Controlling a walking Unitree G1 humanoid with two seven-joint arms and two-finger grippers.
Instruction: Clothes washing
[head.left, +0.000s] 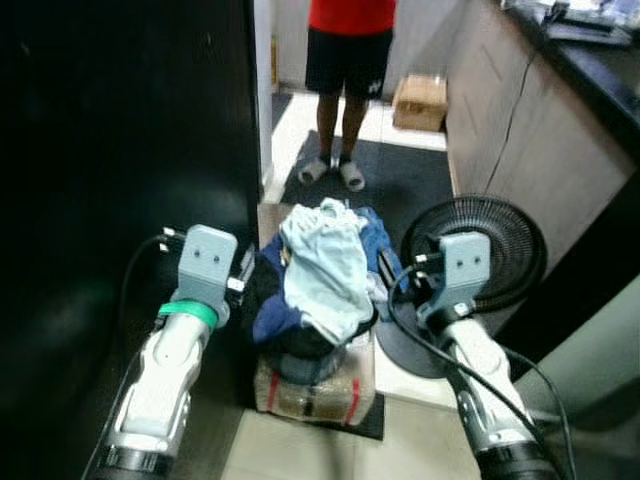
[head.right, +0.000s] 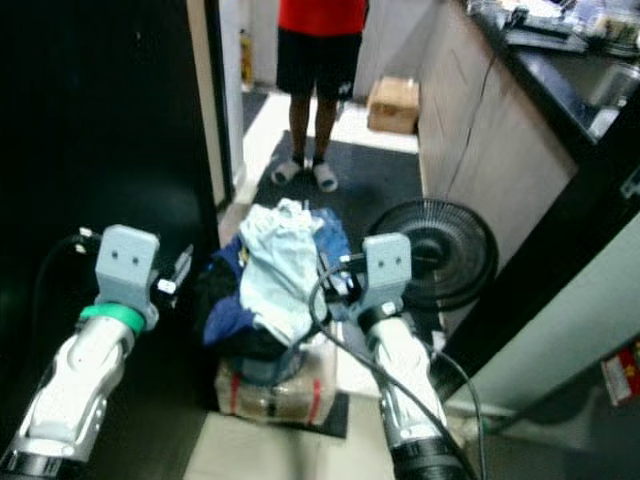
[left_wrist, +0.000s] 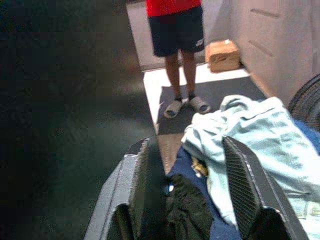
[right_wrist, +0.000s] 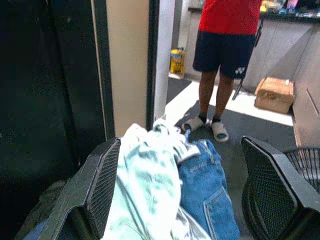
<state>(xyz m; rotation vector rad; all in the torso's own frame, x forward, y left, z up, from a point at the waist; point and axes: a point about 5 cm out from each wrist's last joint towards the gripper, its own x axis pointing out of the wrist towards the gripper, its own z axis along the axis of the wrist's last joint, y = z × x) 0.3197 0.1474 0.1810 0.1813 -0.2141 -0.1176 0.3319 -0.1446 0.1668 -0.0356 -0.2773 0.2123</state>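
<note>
A pile of clothes rests on a taped cardboard box on the floor straight ahead. A pale blue garment lies on top, over blue jeans and dark navy and black pieces. My left gripper is open at the pile's left side, its fingers straddling the dark clothes at the edge. On the pile's right side my right gripper is open too, with the pale garment and jeans between its fingers. Neither holds anything.
A person in a red shirt, dark shorts and grey slippers stands on a dark mat beyond the pile. A black floor fan lies right of the pile. A cabinet counter runs along the right, a dark wall along the left. A cardboard box sits far back.
</note>
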